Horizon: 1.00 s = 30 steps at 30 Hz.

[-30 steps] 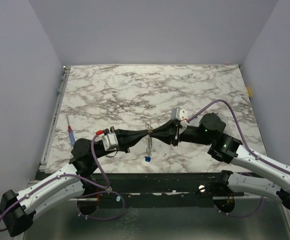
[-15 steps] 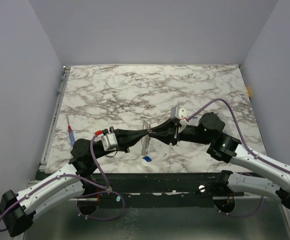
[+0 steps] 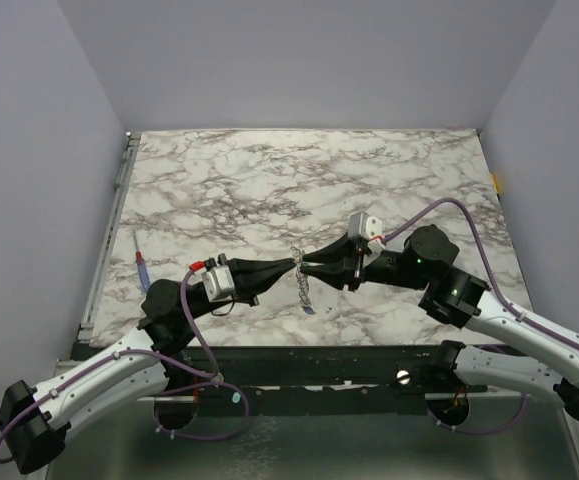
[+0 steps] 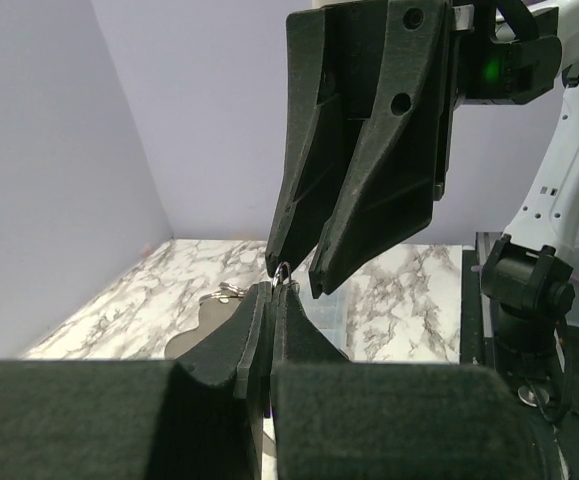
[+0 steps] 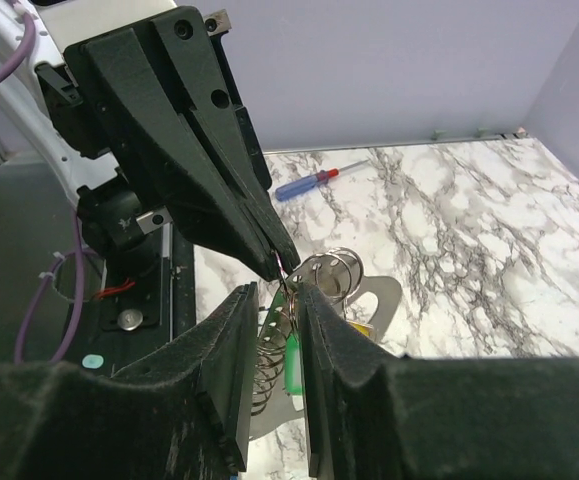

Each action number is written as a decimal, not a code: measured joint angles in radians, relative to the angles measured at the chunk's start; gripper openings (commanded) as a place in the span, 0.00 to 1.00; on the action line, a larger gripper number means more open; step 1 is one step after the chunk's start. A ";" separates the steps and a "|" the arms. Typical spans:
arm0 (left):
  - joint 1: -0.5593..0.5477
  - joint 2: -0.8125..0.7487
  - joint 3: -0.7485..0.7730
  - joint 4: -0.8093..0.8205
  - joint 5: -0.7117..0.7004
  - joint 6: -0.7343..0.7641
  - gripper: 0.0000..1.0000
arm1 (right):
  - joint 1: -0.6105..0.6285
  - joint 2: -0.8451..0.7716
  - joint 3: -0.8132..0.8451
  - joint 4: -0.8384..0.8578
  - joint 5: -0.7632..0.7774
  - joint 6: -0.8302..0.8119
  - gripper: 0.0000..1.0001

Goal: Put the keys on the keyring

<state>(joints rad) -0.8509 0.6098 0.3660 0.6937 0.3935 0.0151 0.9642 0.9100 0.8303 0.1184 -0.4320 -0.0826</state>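
My left gripper (image 3: 295,262) is shut on the thin wire of the keyring (image 4: 283,272), held above the table's near middle. From it hang a coiled chain (image 3: 302,285) and a blue key (image 3: 310,309). My right gripper (image 3: 308,266) meets it tip to tip from the right. In the right wrist view its jaws (image 5: 279,295) stand apart, with the ring wire (image 5: 287,290) running between them against the right-hand finger. A green key (image 5: 291,362) and a yellow key (image 5: 361,328) hang below, beside a flat grey metal tag (image 5: 381,300).
A red-and-blue screwdriver (image 3: 141,262) lies near the marble table's left edge (image 3: 109,250); the right wrist view shows the screwdriver (image 5: 314,182) behind the left arm. Purple walls close in the table on three sides.
The right gripper's jaws have parted and it has risen slightly. The chain with the blue key has swung right. The left gripper stays shut on the ring.
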 measured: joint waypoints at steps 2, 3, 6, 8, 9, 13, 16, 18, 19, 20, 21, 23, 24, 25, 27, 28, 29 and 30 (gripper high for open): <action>0.000 -0.002 0.000 0.000 -0.002 0.000 0.00 | 0.000 -0.002 0.000 0.000 0.000 0.000 0.31; 0.000 -0.002 0.000 0.000 -0.002 0.000 0.00 | 0.000 -0.001 0.000 0.000 0.000 0.000 0.31; 0.000 -0.003 0.000 0.000 -0.003 0.000 0.00 | 0.000 0.001 0.000 0.001 0.001 0.000 0.31; 0.000 -0.006 -0.002 0.000 -0.005 0.000 0.00 | 0.000 0.006 0.000 0.003 0.001 0.000 0.30; 0.000 -0.007 -0.002 0.000 -0.006 0.000 0.00 | 0.000 0.011 0.000 0.006 0.001 0.000 0.30; 0.000 -0.010 -0.002 0.000 -0.010 0.000 0.00 | 0.000 0.029 0.000 0.009 0.001 0.001 0.26; 0.000 -0.011 -0.003 0.000 -0.011 0.000 0.00 | 0.000 0.036 0.000 0.014 0.002 0.001 0.19; 0.000 -0.013 -0.003 0.000 -0.011 0.000 0.00 | 0.000 0.037 0.000 0.016 0.002 0.000 0.17; 0.000 -0.013 -0.003 0.000 -0.011 0.000 0.00 | 0.000 0.037 0.000 0.018 0.002 -0.001 0.15; 0.000 -0.014 -0.003 0.000 -0.011 0.000 0.00 | 0.000 0.038 0.000 0.019 0.002 -0.001 0.12; 0.000 -0.014 -0.003 0.000 -0.013 0.000 0.00 | 0.000 0.039 0.000 0.022 0.002 -0.001 0.10; 0.000 -0.015 -0.003 0.001 -0.014 0.000 0.00 | 0.000 0.040 0.000 0.024 0.002 -0.001 0.05; 0.000 -0.016 -0.004 0.001 -0.017 0.000 0.00 | 0.000 0.042 0.000 0.025 0.002 -0.001 0.02; 0.000 -0.017 -0.004 0.001 -0.018 0.000 0.00 | 0.000 0.043 0.000 0.027 0.002 -0.002 0.01; 0.000 -0.018 -0.004 0.001 -0.021 -0.001 0.00 | 0.000 0.046 0.000 0.031 0.002 -0.004 0.01; 0.000 -0.018 -0.004 0.001 -0.021 -0.001 0.00 | 0.000 0.046 0.000 0.031 0.002 -0.004 0.01; 0.000 -0.018 -0.005 0.001 -0.021 -0.001 0.00 | 0.000 0.046 0.000 0.031 0.002 -0.006 0.01; 0.000 -0.018 -0.005 0.001 -0.021 -0.001 0.00 | 0.000 0.045 0.000 0.032 0.002 -0.008 0.01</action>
<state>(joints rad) -0.8509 0.5915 0.3614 0.6949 0.3721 0.0143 0.9642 0.9554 0.8303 0.1501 -0.4301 -0.0910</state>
